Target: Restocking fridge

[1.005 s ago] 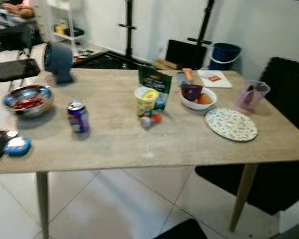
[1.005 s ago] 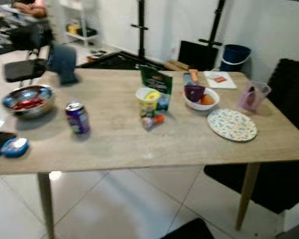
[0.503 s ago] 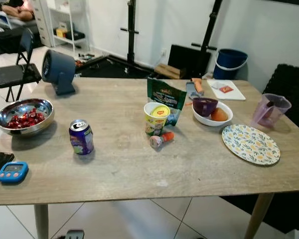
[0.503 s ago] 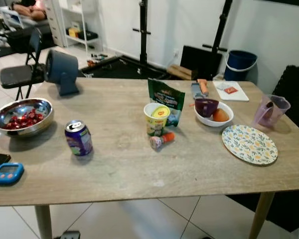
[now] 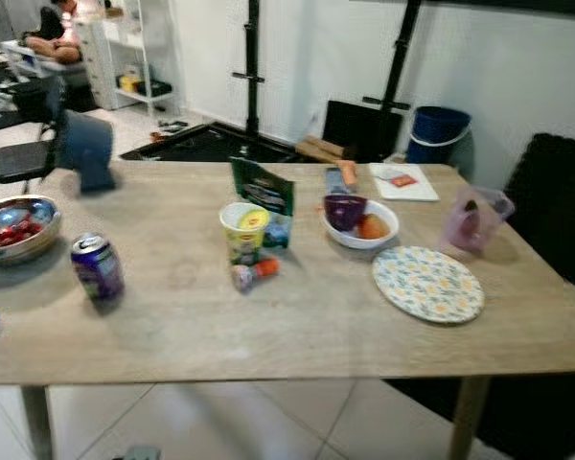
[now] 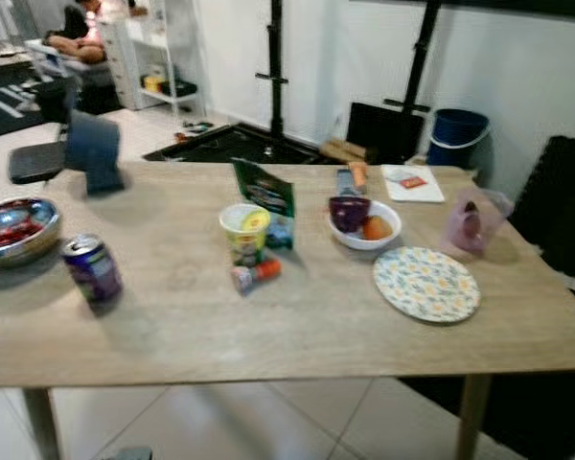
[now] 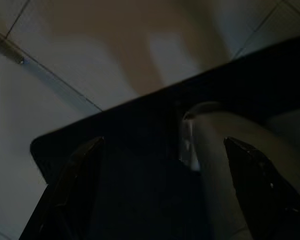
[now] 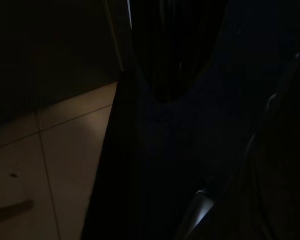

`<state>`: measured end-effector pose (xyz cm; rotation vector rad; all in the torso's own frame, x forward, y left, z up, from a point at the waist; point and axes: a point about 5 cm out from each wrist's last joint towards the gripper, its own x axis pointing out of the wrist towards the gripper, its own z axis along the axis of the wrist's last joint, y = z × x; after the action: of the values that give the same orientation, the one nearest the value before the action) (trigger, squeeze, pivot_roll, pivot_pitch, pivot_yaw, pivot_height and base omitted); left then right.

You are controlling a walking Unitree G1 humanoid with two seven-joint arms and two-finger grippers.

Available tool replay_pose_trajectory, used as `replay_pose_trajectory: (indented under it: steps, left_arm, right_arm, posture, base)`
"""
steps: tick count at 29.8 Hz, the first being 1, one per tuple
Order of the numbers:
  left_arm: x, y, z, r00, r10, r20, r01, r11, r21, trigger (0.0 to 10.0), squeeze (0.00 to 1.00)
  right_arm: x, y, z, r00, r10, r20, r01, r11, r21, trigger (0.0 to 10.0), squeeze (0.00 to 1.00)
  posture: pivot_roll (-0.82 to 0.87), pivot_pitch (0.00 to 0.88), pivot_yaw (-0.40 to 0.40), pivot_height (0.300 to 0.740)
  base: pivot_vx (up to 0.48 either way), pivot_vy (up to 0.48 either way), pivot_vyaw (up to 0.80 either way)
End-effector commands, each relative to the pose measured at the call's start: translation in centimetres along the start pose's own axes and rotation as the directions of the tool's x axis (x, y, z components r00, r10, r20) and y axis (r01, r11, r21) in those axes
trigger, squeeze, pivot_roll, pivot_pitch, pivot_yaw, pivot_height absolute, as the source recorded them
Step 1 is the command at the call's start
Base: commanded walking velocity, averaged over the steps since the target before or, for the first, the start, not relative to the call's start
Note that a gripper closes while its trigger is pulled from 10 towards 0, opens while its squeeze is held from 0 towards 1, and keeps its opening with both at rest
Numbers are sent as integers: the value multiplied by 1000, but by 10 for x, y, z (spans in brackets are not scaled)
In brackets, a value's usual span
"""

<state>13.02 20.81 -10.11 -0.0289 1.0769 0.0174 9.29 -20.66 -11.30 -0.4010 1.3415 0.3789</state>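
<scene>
Facing a wooden table [image 5: 297, 335] laden with groceries, I am looking down at the things I judge are waiting to go into the fridge. Nearest the middle, a yellow-lidded cup [image 5: 244, 231] is standing upright, touching a green packet [image 5: 264, 198] propped behind it, and a small bottle with an orange cap [image 5: 254, 273] is lying on its side just in front. Off to my left a purple drink can [image 5: 97, 269] is standing alone, and farther left a steel bowl of red fruit [image 5: 14, 227] is sitting near the edge. To my right, a white bowl [image 5: 364, 226] is holding a purple cup and an orange fruit, with a patterned plate [image 5: 427, 284] just beside it and a pink jug [image 5: 471, 218] beyond.

Both my arms are moving along below the table. My left gripper [image 7: 162, 192] is showing its two fingers spread apart over a flat black surface. My right wrist view is too dark, so I cannot tell how that gripper is set.

Nothing is being held yet. I am judging the risks ahead: the lying bottle could roll if nudged, the cup and packet could topple together, and the blurred view could be spoiling my aim.
</scene>
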Motion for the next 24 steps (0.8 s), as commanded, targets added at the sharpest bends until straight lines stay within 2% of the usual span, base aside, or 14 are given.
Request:
replay_pose_trajectory:
  steps: [1,8,10,14,24]
  left_arm:
    - [-1,4,-1,1000,16,-4,-17,1000,-15,10000,0]
    - [-1,5,1,1000,22,4,-22,1000,-20,10000,0]
    - [-1,6,1,1000,29,4,-28,1000,-5,10000,0]
    - [-1,10,3,999,51,13,-51,998,-32,10000,0]
    - [-1,12,4,997,81,15,-79,994,-69,10000,0]
  right_arm:
    - [0,-2,15,998,-12,58,12,1000,6,10000,0]
    - [0,-2,17,998,-10,60,10,1000,3,10000,0]
    - [0,-2,18,998,-10,63,9,1000,5,10000,0]
    - [0,-2,20,998,-11,68,10,1000,15,10000,0]
    - [1,-2,25,997,-13,80,10,999,36,10000,0]
  posture:
    - [-13,0,9,740]
    - [-6,0,10,740]
    - [-6,0,12,740]
    - [-7,0,17,740]
    - [-8,0,20,740]
  base:
    - [0,0,0]
    - [0,0,0]
    - [0,-472,0]
    - [0,-472,0]
    - [0,0,0]
